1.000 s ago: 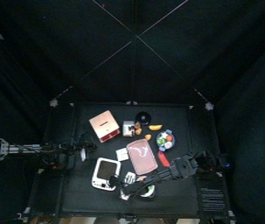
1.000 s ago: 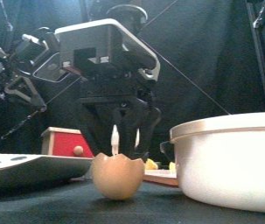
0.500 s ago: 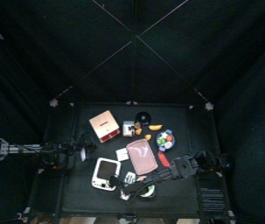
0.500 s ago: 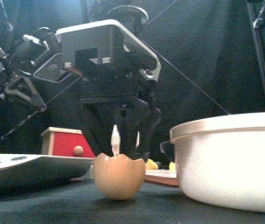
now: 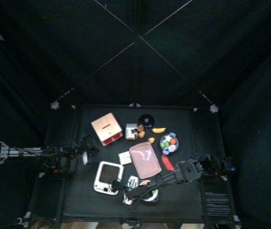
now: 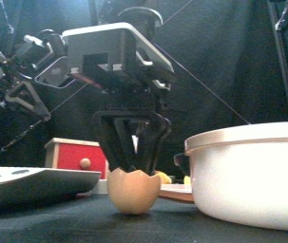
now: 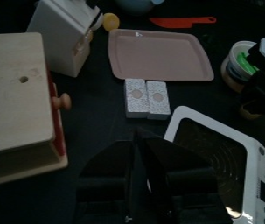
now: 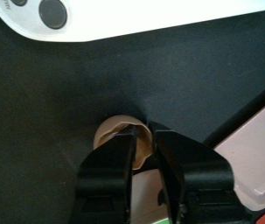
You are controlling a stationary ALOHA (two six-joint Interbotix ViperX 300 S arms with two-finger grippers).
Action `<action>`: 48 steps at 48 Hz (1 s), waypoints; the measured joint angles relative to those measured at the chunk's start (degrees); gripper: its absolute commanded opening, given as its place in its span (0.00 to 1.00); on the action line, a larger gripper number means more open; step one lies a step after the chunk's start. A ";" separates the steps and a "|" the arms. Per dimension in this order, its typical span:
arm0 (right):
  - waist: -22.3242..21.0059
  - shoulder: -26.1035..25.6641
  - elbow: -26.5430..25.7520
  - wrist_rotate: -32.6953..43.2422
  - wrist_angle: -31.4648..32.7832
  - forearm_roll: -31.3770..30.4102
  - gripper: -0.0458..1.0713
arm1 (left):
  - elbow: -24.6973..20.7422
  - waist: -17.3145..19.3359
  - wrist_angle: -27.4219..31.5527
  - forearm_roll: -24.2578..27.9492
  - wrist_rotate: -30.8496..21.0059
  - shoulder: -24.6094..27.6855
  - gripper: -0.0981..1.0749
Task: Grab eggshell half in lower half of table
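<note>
The eggshell half [image 6: 135, 194] is a small tan cup standing open side up on the black table [image 6: 57, 223], near its front edge. My right gripper [image 6: 135, 172] hangs straight down over it, and its two black fingers [image 6: 113, 163] press against the shell's rim from both sides. In the right wrist view the eggshell half [image 8: 115, 131] lies at the fingertips, its rim caught in the narrow gap of the right gripper [image 8: 142, 133]. My left gripper [image 7: 142, 157] rests shut at the table's left side, over the white scale [image 7: 222, 157].
A big white bowl [image 6: 250, 176] stands close to the shell's right. The white scale [image 6: 26, 182] lies to its left, and a red and wooden box [image 6: 74, 152] stands behind. A pink tray [image 5: 146, 161] and small coloured pieces [image 5: 164, 136] lie mid-table.
The right gripper's jaws, wide open above the shell a second ago, have come down and closed in on its rim. The left arm has not moved.
</note>
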 measured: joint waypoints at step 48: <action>-1.67 -2.55 -0.44 -0.44 2.02 -1.67 0.37 | -0.35 -0.35 -0.44 0.44 0.00 -2.29 0.56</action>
